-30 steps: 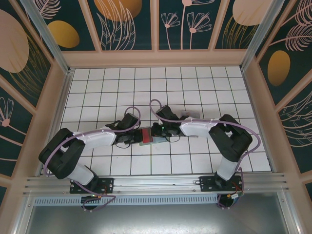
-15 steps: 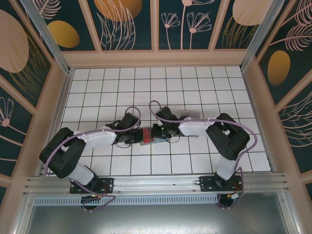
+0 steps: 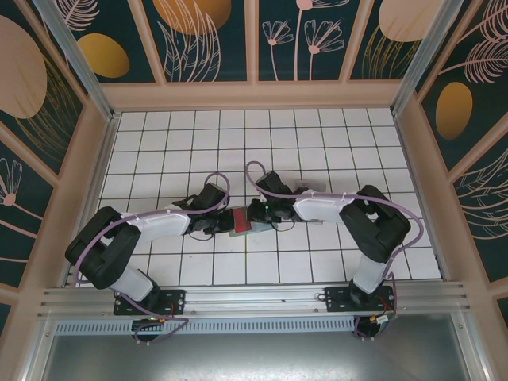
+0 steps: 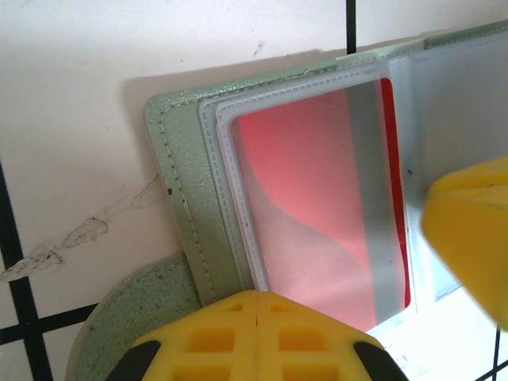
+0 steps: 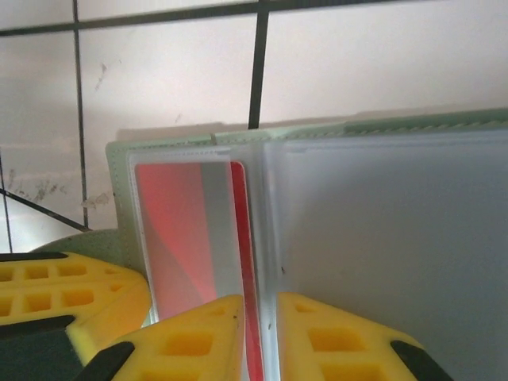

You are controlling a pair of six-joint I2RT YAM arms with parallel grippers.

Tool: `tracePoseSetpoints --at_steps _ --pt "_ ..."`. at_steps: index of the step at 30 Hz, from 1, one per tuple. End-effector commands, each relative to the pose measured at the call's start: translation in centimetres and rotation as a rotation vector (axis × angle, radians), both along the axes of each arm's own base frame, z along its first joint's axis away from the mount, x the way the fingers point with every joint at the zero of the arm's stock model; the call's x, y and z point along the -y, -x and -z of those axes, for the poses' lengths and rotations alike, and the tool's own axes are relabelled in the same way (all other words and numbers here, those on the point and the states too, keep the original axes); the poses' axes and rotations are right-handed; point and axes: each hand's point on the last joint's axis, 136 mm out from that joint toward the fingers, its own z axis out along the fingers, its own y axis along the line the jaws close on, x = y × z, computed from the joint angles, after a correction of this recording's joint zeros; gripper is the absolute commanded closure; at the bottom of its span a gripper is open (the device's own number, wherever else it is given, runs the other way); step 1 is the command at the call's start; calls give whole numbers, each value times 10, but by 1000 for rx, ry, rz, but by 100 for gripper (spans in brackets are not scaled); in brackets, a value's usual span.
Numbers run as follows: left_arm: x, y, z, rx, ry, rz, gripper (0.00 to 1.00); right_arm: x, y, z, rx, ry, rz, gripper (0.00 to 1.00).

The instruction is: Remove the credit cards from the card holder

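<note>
Top external view: the card holder (image 3: pixel 240 222) lies open on the tiled table (image 3: pixel 317 143), about mid-floor, with both arms converging on it from either side. The left gripper (image 4: pixel 255 333) has its yellow fingers pressed together and planted on the holder's near edge, apparently pinning it flat. Over on the right wrist camera, the right gripper (image 5: pixel 260 309) is down at the fold, jaws drawn almost together with a thin gap, and the long edge of the red credit card (image 4: pixel 317 206) shows in that gap. I cannot tell whether that is a real pinch or just a straddle.

Progress looks early to me. The red card with its grey stripe is mostly inside its clear sleeve, and no card is seen lying loose on the tiles.

Room is tight at the holder, with both grippers nearly touching. Beyond the arms there is open tile on every side, well clear of the walls.
</note>
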Motion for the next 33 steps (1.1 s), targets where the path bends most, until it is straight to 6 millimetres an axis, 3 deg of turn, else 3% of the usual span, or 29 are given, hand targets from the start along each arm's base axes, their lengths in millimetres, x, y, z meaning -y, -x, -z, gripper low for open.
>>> tracePoseSetpoints --at_steps 1,7,13,24,29,33 --pt "1 -1 1 -11 -3 1 94 23 -9 -12 58 47 53 83" --pt "3 -2 0 -11 -3 7 93 46 -8 7 31 112 89 90" --pt "6 -3 1 -13 2 18 90 47 -1 19 1 114 86 92" --pt "13 -6 -6 5 36 37 82 43 3 23 -14 110 73 92" --pt "11 -4 -2 -8 23 34 82 42 2 22 -11 109 72 92" --pt "10 -6 -3 -5 15 30 88 40 1 20 -8 106 68 92"
